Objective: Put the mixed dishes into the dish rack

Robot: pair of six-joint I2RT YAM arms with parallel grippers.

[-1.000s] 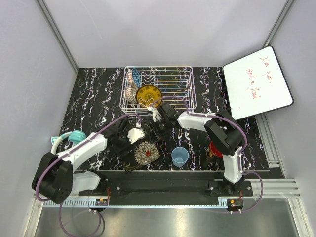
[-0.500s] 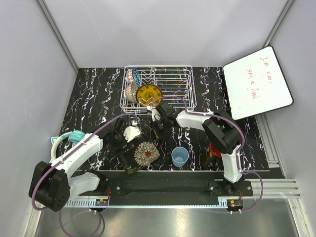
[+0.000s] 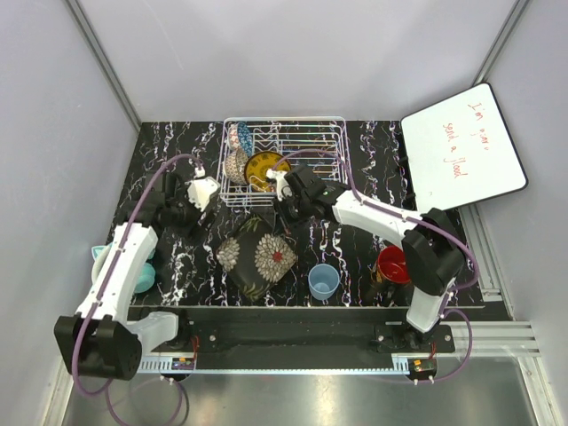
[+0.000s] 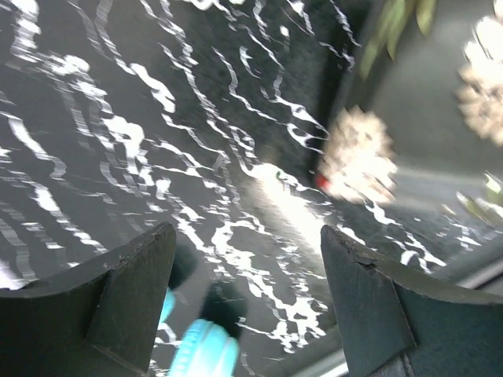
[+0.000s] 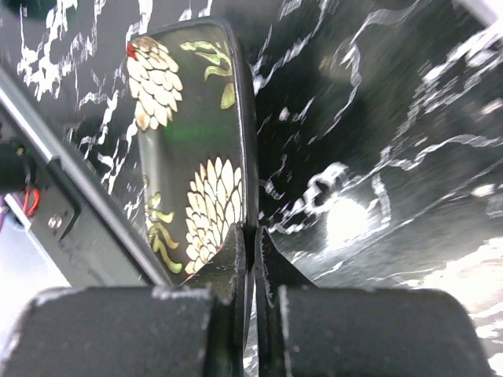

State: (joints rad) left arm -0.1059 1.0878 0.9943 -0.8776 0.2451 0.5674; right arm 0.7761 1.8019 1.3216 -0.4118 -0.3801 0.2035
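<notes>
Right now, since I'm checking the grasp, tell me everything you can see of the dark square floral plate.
The dark square floral plate is glossy black, rounded-cornered with a raised rim, printed with cream petalled blooms, red accents and olive leaves. It is face up in front of the dish rack. The right hand is shut on its rim; table contact is unclear.

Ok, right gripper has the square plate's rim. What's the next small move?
Probably raise the dark square floral plate slightly and tip it upright toward the dish rack: the right gripper is shut on its rim, bowls and the yellow patterned plate fill the left slots, and the right-hand tines look free.
</notes>
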